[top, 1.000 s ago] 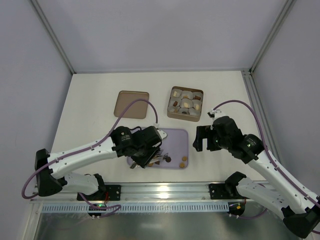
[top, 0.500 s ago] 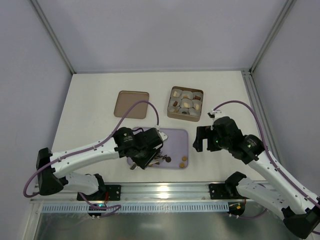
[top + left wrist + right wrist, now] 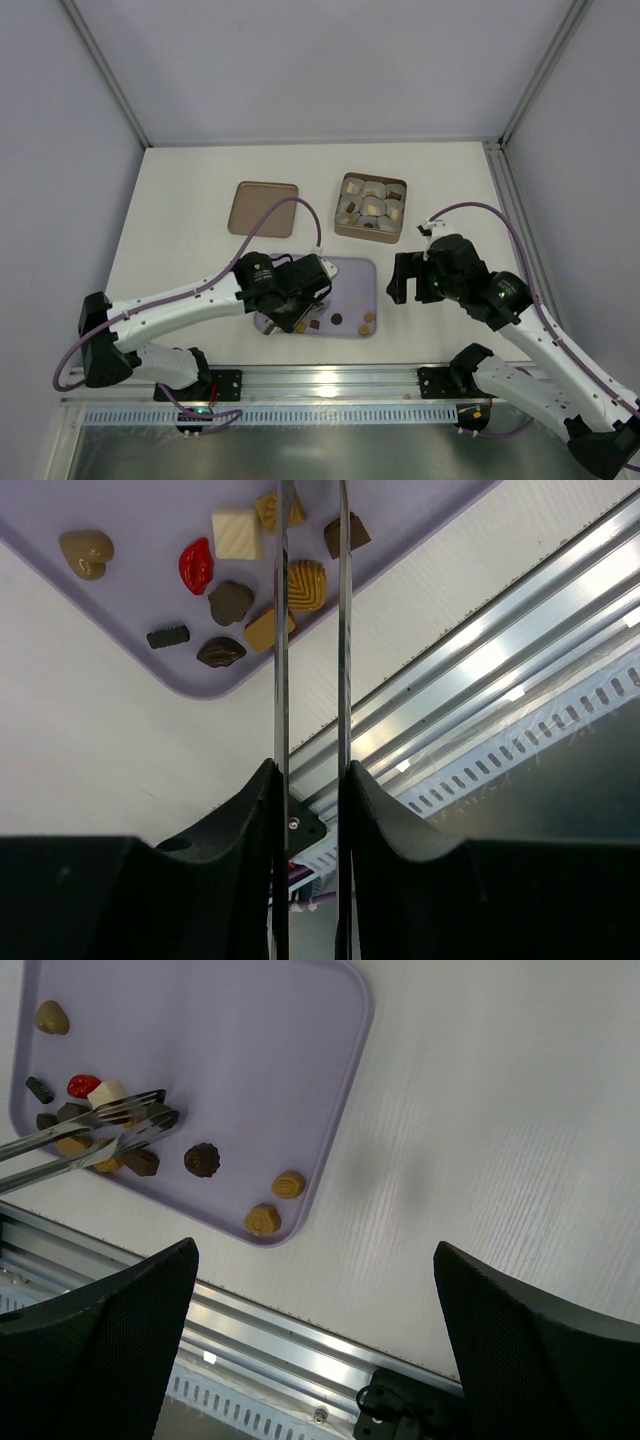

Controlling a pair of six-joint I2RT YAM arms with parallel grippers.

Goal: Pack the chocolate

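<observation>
Loose chocolate lies on the lavender tray (image 3: 350,275): a red piece (image 3: 195,565), a cream square (image 3: 236,532), a tan heart (image 3: 86,552) and several dark and caramel pieces. My left gripper (image 3: 310,780) is shut on metal tongs (image 3: 281,630). The tong blades reach down over the tray's near-left corner, and a ridged caramel piece (image 3: 306,583) lies between them. In the right wrist view the tongs (image 3: 100,1125) hover among that cluster. My right gripper (image 3: 315,1290) is open and holds nothing; it hangs over the bare table just right of the tray.
A tan box (image 3: 370,207) with pale cup liners, some holding pieces, stands behind the tray. Its flat brown lid (image 3: 263,208) lies to the left. A dark round piece (image 3: 201,1159) and two caramel pieces (image 3: 288,1184) sit near the tray's front right. The metal rail (image 3: 320,378) runs along the near edge.
The left arm has shifted slightly right over the tray's near-left corner, and the tong blades have come closer together. The right arm has not moved.
</observation>
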